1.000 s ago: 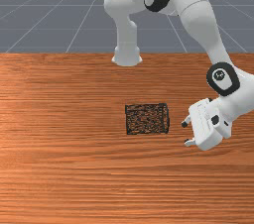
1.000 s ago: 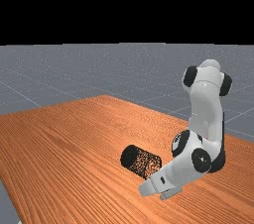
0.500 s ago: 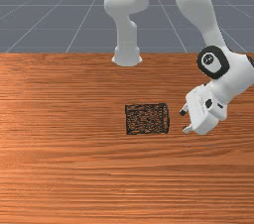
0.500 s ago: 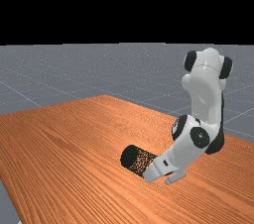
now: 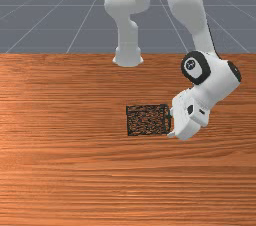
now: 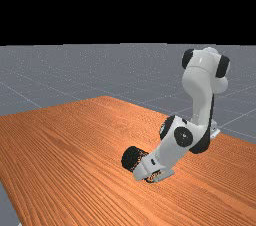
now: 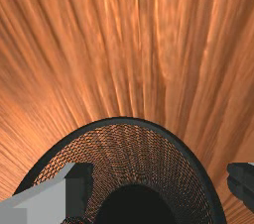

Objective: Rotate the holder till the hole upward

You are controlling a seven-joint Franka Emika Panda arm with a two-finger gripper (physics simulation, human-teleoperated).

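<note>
My gripper (image 5: 170, 124) is at the right end of the black mesh holder (image 5: 145, 120) in the front view. The holder lies on its side, its round hole facing the hand. In the wrist view my gripper (image 7: 159, 184) stands open, with the holder's rim (image 7: 124, 120) curving between the fingers. One finger (image 7: 79, 188) overlaps the mesh inside the rim, the other is outside it; whether either touches cannot be told. The dark bottom (image 7: 136, 208) is visible through the hole. In the far view the hand covers the holder's near end.
The wooden table (image 5: 75, 180) extends around the holder on all sides. At the table's back edge in the front view stands the arm's base (image 5: 128, 57). The forearm slants down from the upper right to the hand.
My hand has moved toward the front view's left, up to the holder's open end. Over the last second it moved left toward the holder. The holder has stayed where it was.
</note>
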